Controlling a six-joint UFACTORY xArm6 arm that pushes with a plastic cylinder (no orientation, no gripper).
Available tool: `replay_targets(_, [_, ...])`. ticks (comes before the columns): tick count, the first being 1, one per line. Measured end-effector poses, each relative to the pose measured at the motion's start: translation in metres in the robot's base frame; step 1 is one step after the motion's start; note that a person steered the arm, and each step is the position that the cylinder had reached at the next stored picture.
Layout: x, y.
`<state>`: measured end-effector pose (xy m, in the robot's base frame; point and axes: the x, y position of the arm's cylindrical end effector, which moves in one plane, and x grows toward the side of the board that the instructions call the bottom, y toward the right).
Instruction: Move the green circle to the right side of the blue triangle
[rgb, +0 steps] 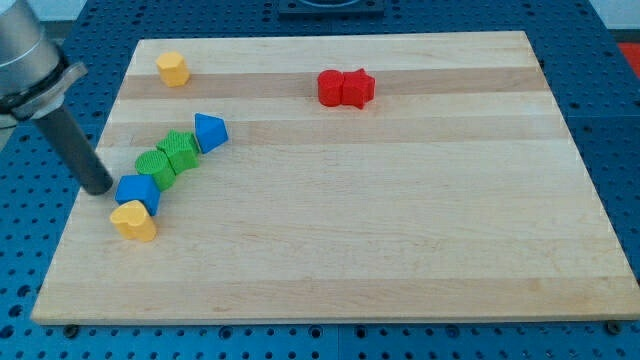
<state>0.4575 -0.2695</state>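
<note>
You are looking at my tip (100, 188) sitting on the table (400, 250) at the far left, just beside the blue block (137, 191). My tool is only a dark rod, so nothing on it is spreading or pinching. The green circle (153, 164) is lying near the left edge, touching a second green block (180, 150). The blue triangle (210, 131) is sitting just right of that pair. A yellow heart (133, 220) is touching the blue block. A yellow block (172, 68) and two red blocks (345, 87) are sitting farther back.
</note>
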Motion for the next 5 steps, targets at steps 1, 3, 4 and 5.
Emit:
replay_targets(1, [-0.004,0.039])
replay_targets(3, [0.013,0.133])
replay_targets(4, [0.042,0.139])
replay_targets(5, [0.063,0.152])
